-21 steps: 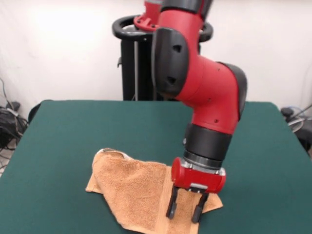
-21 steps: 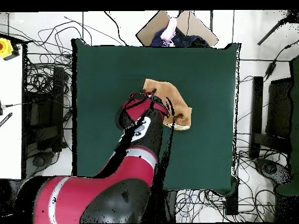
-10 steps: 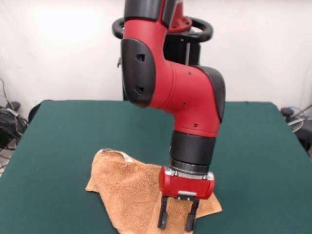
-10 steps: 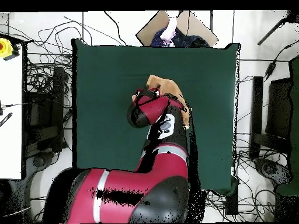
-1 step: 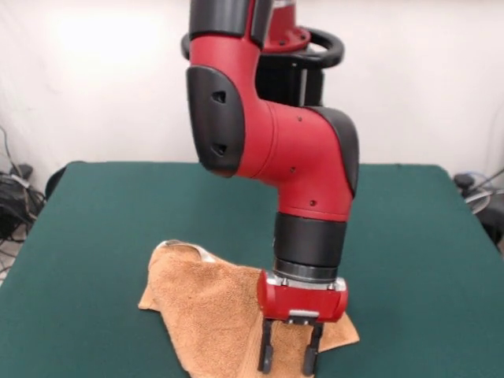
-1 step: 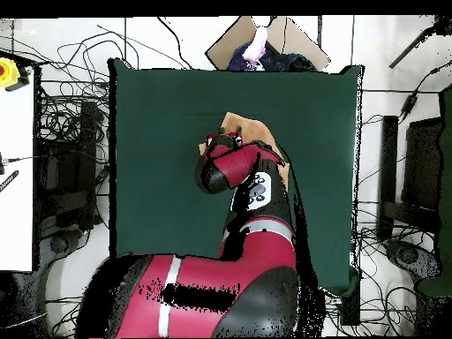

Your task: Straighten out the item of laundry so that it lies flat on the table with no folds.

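Orange-tan towel [image 5: 213, 303] lying rumpled on the dark green counter [image 5: 102, 228], toward the near edge and roughly midway across in the front view. Not flat: a raised fold along the far left corner, with a pale strip, perhaps a tag or band, showing at its crest; a flat woven band running down the cloth just left of the jaws. Left corner spread onto the felt, right corner poking out past the gripper. Gripper [image 5: 288, 358] positioned over the near right part of the towel, pointing down at a tilt, jaws parted with a clear gap between the two black fingers [image 5: 266, 350]; fingertips at or very near the cloth surface, contact not determinable. Nothing seen held between the jaws. Red and black arm [image 5: 276, 150] descending from above and covering part of the towel's right side. In the overhead view, arm [image 6: 247, 177] masking most of the towel [image 6: 252, 132], only a tan corner and edge visible beyond the wrist, near the counter's [image 6: 159, 115] middle. Cardboard box [image 6: 265, 40] with pieces of cloth in it noted beyond the far counter edge in that view.
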Controlling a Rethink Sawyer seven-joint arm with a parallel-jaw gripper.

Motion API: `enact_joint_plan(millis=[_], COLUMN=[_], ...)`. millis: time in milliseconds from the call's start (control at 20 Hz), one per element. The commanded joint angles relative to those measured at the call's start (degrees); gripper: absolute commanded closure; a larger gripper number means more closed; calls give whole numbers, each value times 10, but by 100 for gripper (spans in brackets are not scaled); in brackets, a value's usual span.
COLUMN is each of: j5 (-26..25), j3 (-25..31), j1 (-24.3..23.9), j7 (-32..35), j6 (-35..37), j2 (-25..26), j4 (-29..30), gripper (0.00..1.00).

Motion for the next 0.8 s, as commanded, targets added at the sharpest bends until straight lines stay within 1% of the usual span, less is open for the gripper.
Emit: enact_joint_plan(millis=[50,150,550,800], j5=[-6,6,17,9], j3=[-14,-30,-31,-11], j1=[69,83,89,74], j7=[40,58,60,50], j6=[41,37,30,20], j2=[49,55,53,48], j4=[31,29,39,49], gripper=[0,0,0,0])
